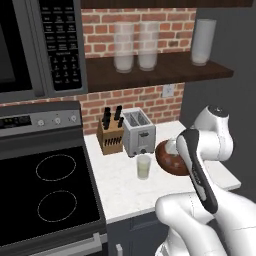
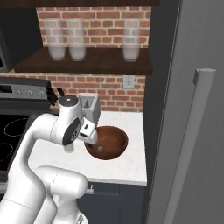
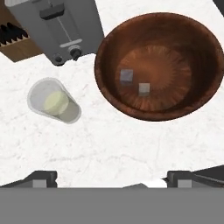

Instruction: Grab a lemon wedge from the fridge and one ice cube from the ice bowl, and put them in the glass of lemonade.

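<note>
Hand view: open tool (image 3: 111, 179) above counter, just in front of ice bowl (image 3: 109, 57).

Brown wooden bowl (image 2: 107, 142) sitting on the white counter (image 2: 127, 164), something small and pale inside, too tiny to tell. White arm (image 2: 52, 131) bent right over its left rim. Toaster (image 2: 91, 107) just behind, against the brick wall (image 2: 109, 89). Three frosted tumblers (image 2: 76, 39) up on the dark shelf (image 2: 87, 65). Grey fridge (image 2: 175, 131) on the right, long handle (image 2: 190, 144) up front. Stove (image 2: 13, 127) at left.
</note>
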You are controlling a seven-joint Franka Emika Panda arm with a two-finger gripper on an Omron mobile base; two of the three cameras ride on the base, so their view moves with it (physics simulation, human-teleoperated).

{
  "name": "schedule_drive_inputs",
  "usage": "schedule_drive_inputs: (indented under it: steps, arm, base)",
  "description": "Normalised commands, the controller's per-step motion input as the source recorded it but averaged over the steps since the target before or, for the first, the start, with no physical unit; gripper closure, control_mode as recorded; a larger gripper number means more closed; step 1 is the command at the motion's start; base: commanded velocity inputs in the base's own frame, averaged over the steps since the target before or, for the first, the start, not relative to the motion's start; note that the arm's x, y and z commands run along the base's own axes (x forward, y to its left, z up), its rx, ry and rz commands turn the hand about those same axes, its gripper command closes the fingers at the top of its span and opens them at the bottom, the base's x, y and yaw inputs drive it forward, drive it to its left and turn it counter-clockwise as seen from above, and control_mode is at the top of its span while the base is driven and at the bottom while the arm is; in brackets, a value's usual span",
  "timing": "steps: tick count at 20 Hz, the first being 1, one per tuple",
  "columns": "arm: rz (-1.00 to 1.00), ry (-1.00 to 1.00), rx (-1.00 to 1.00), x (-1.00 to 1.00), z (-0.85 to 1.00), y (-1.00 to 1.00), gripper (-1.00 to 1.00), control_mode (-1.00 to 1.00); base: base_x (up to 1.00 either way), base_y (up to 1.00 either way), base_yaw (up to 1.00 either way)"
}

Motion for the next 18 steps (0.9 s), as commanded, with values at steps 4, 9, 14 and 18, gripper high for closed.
schedule_drive_inputs:
  steps: [4, 9, 14, 18]
  arm:
    - [0.00, 0.03, 0.15, 0.20, 0.00, -0.27, -1.00, -1.00]
    - [0.00, 0.04, 0.03, 0.30, -0.14, -0.07, -1.00, -1.00]
    - [0.00, 0.10, 0.00, 0.40, -0.33, 0.00, -1.00, -1.00]
    - [0.00, 0.09, 0.00, 0.39, -0.35, 0.00, -1.00, -1.00]
  base:
    - [0.00, 0.00, 0.00]
    - [0.00, 0.00, 0.00]
    - [0.00, 0.00, 0.00]
    - [0.00, 0.00, 0.00]
